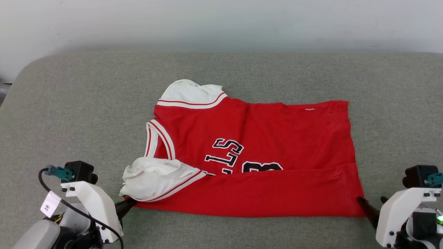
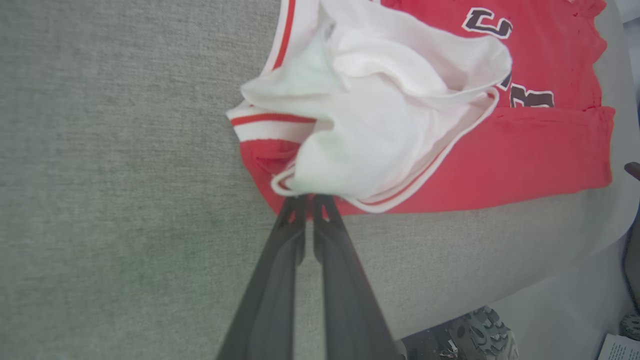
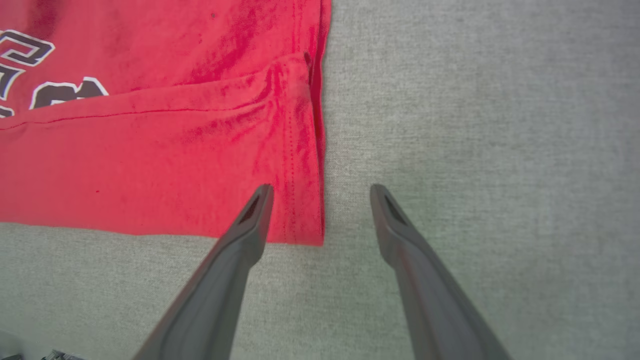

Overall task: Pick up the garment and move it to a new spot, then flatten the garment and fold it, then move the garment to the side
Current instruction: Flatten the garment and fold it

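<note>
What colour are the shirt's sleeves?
White sleeves with red-striped trim; clearest in the left wrist view.

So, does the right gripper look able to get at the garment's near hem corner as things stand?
Probably yes: the right gripper is open, its fingers straddling that corner of the garment, with bare grey surface beside it.

My left tool (image 2: 308, 200) and right tool (image 3: 320, 192) each end in two long, dark grey, tapering fingers (image 3: 240, 250) with a slot near the tip. White angular brackets (image 1: 92, 201) with small dark screws (image 1: 71, 189) carry black camera blocks (image 1: 80, 170) with teal plugs (image 1: 59, 172). A black cable (image 1: 74, 209) and a white paper tag (image 1: 50, 204) trail off my left wrist.
</note>
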Tool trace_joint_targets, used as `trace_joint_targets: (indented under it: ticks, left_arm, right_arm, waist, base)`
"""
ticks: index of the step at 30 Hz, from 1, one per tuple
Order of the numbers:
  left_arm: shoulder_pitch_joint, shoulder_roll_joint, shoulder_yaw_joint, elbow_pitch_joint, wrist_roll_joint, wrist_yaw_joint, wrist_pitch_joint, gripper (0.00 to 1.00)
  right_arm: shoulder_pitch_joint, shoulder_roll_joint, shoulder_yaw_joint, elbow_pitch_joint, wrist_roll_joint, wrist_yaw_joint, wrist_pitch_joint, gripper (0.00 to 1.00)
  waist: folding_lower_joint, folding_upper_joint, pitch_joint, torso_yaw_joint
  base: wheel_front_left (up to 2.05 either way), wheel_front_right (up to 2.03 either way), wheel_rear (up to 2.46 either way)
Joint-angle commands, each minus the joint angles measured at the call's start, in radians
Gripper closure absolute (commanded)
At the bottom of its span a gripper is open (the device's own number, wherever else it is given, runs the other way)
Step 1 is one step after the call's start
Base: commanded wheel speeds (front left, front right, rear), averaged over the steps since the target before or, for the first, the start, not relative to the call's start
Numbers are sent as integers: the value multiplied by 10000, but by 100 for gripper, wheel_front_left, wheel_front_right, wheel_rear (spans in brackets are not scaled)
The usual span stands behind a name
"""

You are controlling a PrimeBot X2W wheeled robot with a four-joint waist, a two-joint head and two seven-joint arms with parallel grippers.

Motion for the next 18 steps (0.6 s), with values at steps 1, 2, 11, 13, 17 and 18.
trace_joint_targets:
  ticks: [1, 2, 11, 13, 17, 18]
  left_arm:
    - [90, 54, 33, -163, 43, 61, -24, 100]
    - [97, 114, 60, -314, 73, 103, -22, 100]
    - [107, 115, 69, -880, 52, 309, 34, 100]
    - [119, 93, 58, -862, 33, 302, 17, 100]
    - [186, 74, 69, -779, 21, 316, -50, 100]
    - [228, 85, 78, -783, 11, 308, -75, 100]
  right_arm:
    - [-214, -78, 36, 77, -38, -8, 70, 0]
    - [-307, -123, 113, 199, -68, -8, 155, 0]
    - [-896, 105, 1004, 1506, 304, -3, 758, 7]
    - [-968, 158, 1066, 1667, 411, -3, 698, 91]
    - [-1143, 25, 1013, 1769, 459, -6, 482, 100]
    - [-1190, -48, 1006, 1768, 459, -6, 441, 100]
  waist:
    - [-1, 0, 120, 90]
    - [-1, 0, 180, 122]
    - [-1, 0, 761, 299]
    - [-1, 0, 799, 298]
    - [-1, 0, 679, 266]
    - [-1, 0, 614, 246]
  base:
    - [0, 0, 0]
    - [0, 0, 0]
    - [0, 0, 0]
    - [0, 0, 0]
    - [0, 0, 0]
    - [0, 0, 0]
